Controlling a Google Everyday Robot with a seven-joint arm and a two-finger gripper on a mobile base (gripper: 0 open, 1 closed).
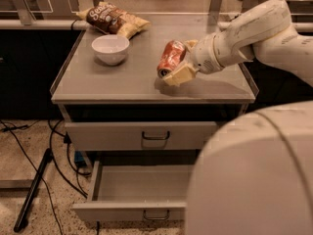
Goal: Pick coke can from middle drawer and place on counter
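Biggest of all, a rounded white robot body [254,175], below the counter [122,82] and in front of its right front corner, hiding the right part of the cabinet underneath. Next, the counter itself: a flat grey slab with thin clear raised edges along its sides, topping the cabinet. Reaching in from beyond the counter's right edge, a thick white arm [264,28], bent and pointing left over the slab.

Lowest under the counter, a drawer [142,192], pulled out toward the camera, a small bar handle on its front. Between that and the counter, a closed grey drawer front [112,135] with a dark handle.

At the counter's back left corner, a brown-and-yellow chip bag [111,19], lying flat. Just in front of the bag, on the counter's left half, a white bowl [111,49], upright.

Above the counter's middle, a little toward the right, the gripper [174,62], cream-coloured fingers [180,74] pressed against opposite sides of the coke can [170,57], pinching it. Can red with white lettering, tilted, one silver end pointing down and left, just over the counter with a shadow beneath; contact with the slab impossible to tell. Well apart from the bowl.

Down on the speckled floor [19,146] left of the counter, dark cables [57,160] and a thin black pole [32,192], leaning.
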